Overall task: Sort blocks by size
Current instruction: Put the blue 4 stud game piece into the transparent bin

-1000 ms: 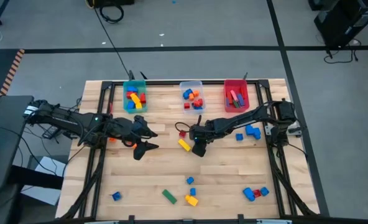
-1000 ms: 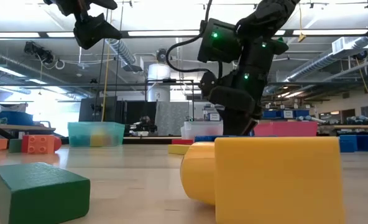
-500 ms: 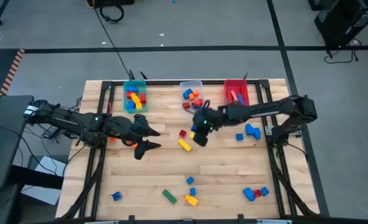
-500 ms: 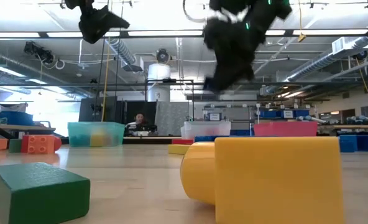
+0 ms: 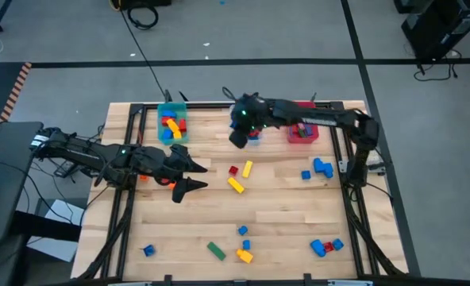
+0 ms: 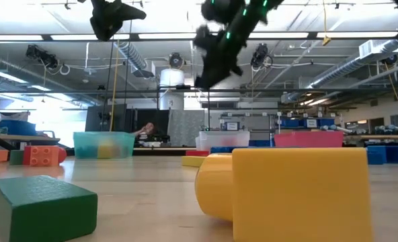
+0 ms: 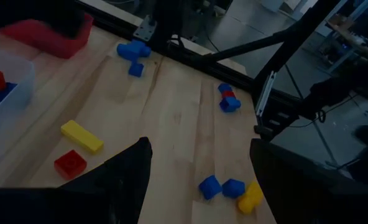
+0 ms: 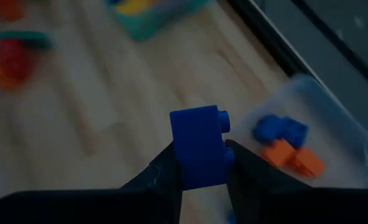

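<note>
Right gripper (image 8: pixel 199 163) clamps a small blue block (image 8: pixel 198 144), raised beside the clear bin (image 8: pixel 308 124), just short of its rim. Left gripper (image 7: pixel 196 168), fingers spread and empty, waits well apart.

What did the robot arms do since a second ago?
The right gripper rose from the middle of the wooden table and swung to the clear plastic bin, carrying a small blue plastic brick pinched between its fingers. The left gripper stayed open over the table's left side. The loose yellow bar and red cube did not move.
</note>
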You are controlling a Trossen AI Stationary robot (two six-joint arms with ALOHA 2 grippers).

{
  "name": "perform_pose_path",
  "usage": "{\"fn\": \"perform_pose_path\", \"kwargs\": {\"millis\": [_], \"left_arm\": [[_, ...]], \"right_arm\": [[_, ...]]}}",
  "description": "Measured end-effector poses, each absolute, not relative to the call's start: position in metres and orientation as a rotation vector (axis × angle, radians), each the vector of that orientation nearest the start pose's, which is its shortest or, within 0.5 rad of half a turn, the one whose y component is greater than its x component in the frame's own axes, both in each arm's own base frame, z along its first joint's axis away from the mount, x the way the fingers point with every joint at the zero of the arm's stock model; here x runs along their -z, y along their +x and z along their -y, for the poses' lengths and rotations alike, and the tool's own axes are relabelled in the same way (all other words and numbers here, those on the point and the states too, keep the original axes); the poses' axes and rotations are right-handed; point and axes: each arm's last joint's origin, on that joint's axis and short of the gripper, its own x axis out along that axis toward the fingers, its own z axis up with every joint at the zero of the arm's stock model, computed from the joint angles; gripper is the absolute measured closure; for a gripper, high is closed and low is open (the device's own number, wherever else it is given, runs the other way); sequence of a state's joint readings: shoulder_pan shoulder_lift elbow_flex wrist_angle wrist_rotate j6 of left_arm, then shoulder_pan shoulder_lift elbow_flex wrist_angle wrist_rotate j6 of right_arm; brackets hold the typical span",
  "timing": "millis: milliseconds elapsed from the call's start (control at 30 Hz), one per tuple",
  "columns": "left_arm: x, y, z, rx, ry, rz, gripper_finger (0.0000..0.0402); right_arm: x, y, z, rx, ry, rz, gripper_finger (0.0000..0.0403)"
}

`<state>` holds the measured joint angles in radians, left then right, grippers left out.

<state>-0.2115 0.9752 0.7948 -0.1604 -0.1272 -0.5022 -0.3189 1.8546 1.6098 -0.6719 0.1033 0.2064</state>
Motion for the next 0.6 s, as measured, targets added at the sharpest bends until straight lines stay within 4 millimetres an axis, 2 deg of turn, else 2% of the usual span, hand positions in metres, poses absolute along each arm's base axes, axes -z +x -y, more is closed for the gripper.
{"fn": "perform_pose_path", "kwargs": {"millis": [167, 333, 600], "left_arm": [[-0.305, 0.211, 0.041, -0.004, -0.44, -0.349, 0.0122], [-0.305, 0.211, 0.04, -0.067, -0.429, -0.331, 0.0122], [-0.304, 0.21, 0.036, -0.172, -0.406, -0.31, 0.0122]], "right_arm": [[-0.236, 0.376, 0.175, 0.586, 0.453, -1.014, 0.0301], [-0.212, 0.371, 0.196, 0.602, 0.508, -1.091, 0.0294], [-0.219, 0.367, 0.197, 0.608, 0.529, -1.074, 0.0151]]}}
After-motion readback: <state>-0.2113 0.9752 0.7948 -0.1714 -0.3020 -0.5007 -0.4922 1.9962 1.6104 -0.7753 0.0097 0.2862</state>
